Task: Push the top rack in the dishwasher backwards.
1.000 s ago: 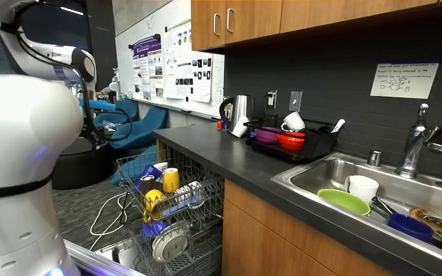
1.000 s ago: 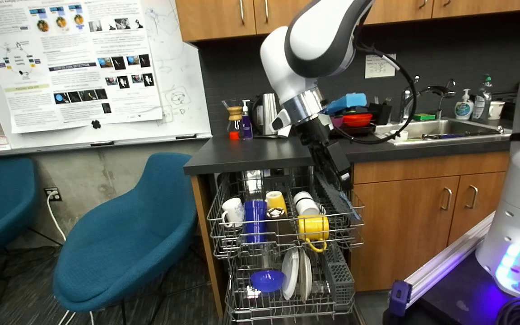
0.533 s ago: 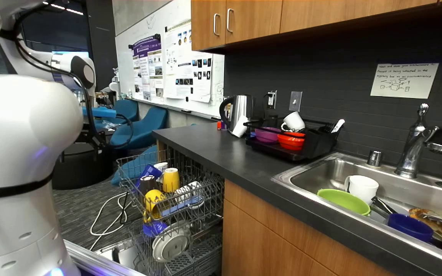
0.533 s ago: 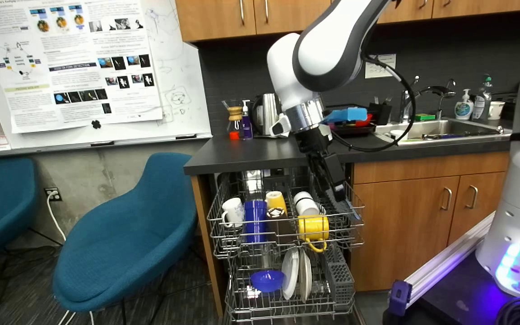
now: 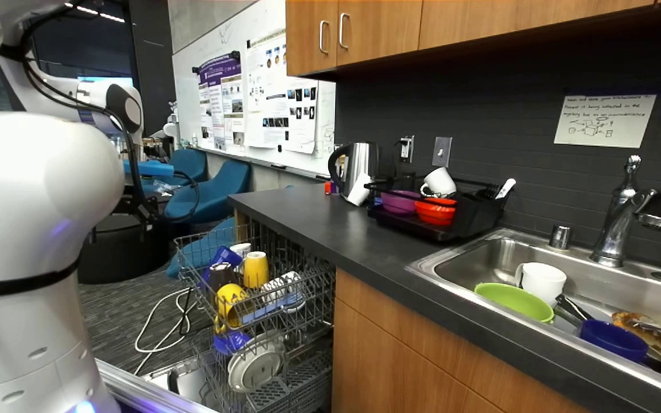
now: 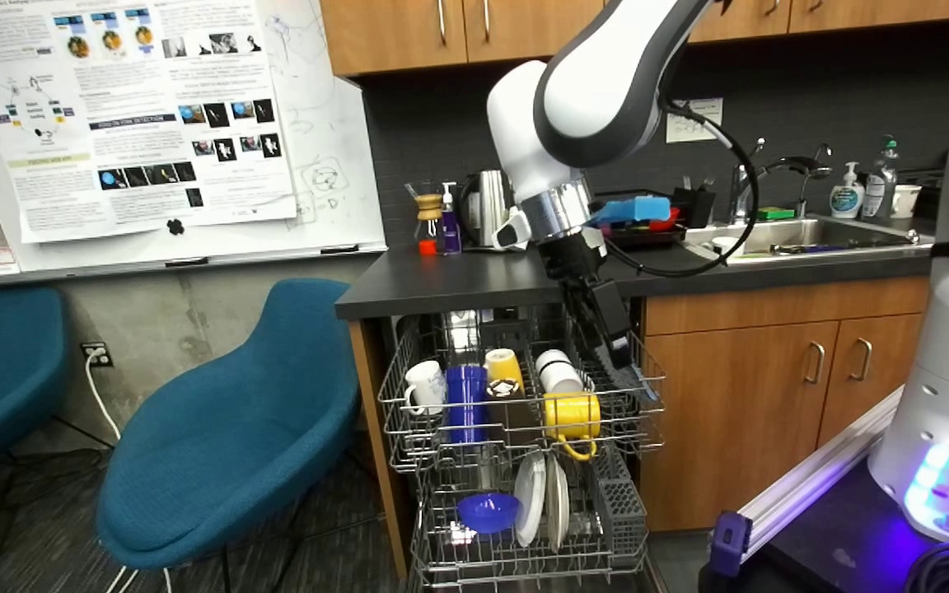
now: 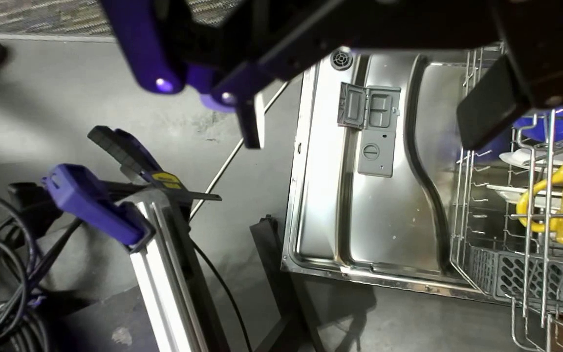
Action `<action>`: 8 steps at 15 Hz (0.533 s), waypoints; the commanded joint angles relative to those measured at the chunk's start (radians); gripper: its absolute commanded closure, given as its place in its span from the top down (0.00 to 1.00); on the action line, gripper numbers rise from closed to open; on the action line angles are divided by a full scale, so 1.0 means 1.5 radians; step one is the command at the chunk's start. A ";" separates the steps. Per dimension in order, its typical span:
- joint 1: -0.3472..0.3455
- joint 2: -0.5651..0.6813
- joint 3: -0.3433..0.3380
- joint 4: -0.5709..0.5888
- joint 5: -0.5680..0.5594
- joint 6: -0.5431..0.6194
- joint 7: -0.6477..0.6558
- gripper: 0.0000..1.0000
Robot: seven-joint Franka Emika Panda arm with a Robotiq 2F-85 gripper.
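The top rack (image 6: 524, 445) is a wire basket pulled out of the dishwasher (image 7: 384, 210), under the counter. It holds yellow, blue, white and dark cups. It also shows in an exterior view (image 5: 313, 312) and at the right of the wrist view (image 7: 530, 254). The dishwasher's metal door is folded down. My gripper (image 7: 364, 132) is open and empty, fingers wide apart, in front of the rack and over the door. In an exterior view the gripper (image 6: 619, 350) overlaps the rack's right side. In the other angle the gripper (image 5: 147, 221) appears apart from the rack.
The lower rack (image 6: 516, 568) with plates and a blue bowl is also out. The counter (image 6: 458, 284) overhangs the racks. A blue chair (image 6: 236, 428) stands beside them. A metal rail (image 7: 164, 293) with a clamp (image 7: 98, 205) lies near the robot base.
The arm and gripper shifted slightly downward in an exterior view during the earlier half second, then held still. The racks and cups have not moved.
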 commanded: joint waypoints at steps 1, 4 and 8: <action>0.001 0.000 -0.001 0.001 0.000 -0.002 0.000 1.00; 0.001 0.000 -0.001 0.001 0.000 -0.002 0.000 1.00; 0.018 0.056 0.026 0.023 0.008 0.039 0.052 1.00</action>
